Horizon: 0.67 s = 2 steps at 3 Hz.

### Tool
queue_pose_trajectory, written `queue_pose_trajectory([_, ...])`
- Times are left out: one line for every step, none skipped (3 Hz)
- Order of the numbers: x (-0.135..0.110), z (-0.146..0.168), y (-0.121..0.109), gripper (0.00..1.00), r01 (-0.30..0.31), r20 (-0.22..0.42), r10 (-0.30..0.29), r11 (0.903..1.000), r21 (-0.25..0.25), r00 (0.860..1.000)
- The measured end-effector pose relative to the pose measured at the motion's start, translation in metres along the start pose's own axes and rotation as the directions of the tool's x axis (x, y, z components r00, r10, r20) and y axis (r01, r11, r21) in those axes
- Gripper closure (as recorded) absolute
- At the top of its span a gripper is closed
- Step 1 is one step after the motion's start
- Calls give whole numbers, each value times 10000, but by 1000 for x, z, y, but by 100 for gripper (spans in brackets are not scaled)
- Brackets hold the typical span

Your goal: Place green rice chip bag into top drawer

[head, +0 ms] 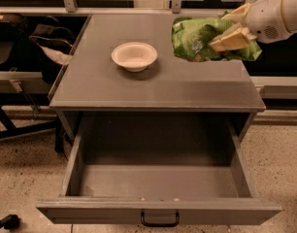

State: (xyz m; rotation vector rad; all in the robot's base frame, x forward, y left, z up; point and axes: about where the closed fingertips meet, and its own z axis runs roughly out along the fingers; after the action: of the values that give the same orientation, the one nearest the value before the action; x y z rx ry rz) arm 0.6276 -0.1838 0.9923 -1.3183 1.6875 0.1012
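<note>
Just bowl (134, 56) near pincer (221, 31) w/ bag (191, 37)

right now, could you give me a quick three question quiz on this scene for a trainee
1. True or false: the drawer is shut.
2. The gripper, above the right rear of the cabinet top, is clamped on: A a cup, B the green bag, C nothing.
3. Fill in: in the picture, the white bowl stands on the cabinet top to the ___ of the bag.

Key: 1 false, it stands pulled open. 2 B. 3 left.
</note>
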Motion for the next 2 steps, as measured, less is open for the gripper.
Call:
queue_pose_trajectory([-7, -15, 17, 100, -88, 147, 83, 9993, 358, 9999])
queue_pose_trajectory([-5, -29, 37, 100, -272, 521, 250, 9988, 414, 9983])
